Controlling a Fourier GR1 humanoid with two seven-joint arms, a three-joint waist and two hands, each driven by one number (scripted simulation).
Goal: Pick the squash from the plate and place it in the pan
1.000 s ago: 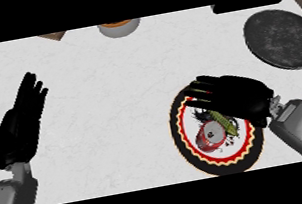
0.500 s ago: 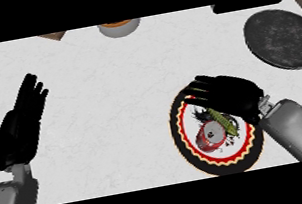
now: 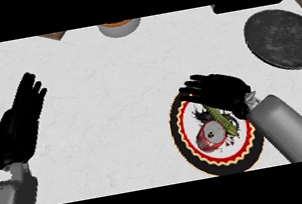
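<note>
The squash point(image 3: 221, 115), a small yellow-green piece, lies on the round plate point(image 3: 193, 153) with the red, black and yellow rim, right of centre. My right hand point(image 3: 218, 90) hovers over the plate's far part, fingers relaxed and pointing left, its palm just above the squash's far end. It holds nothing. The dark round pan point(image 3: 284, 39) sits at the far right, its handle running toward the right edge. My left hand point(image 3: 17, 123) rests open at the left, fingers up.
A red and white patch point(image 3: 211, 135) shows on the plate beside the squash. A small bowl point(image 3: 120, 27) stands at the counter's far edge, with a dark object point(image 3: 249, 3) at the far right. Brown wood borders the white counter point(image 3: 107, 91) on both sides.
My right hand and forearm have shifted a little to the left over the plate. The squash, the pan and the left hand have not moved.
</note>
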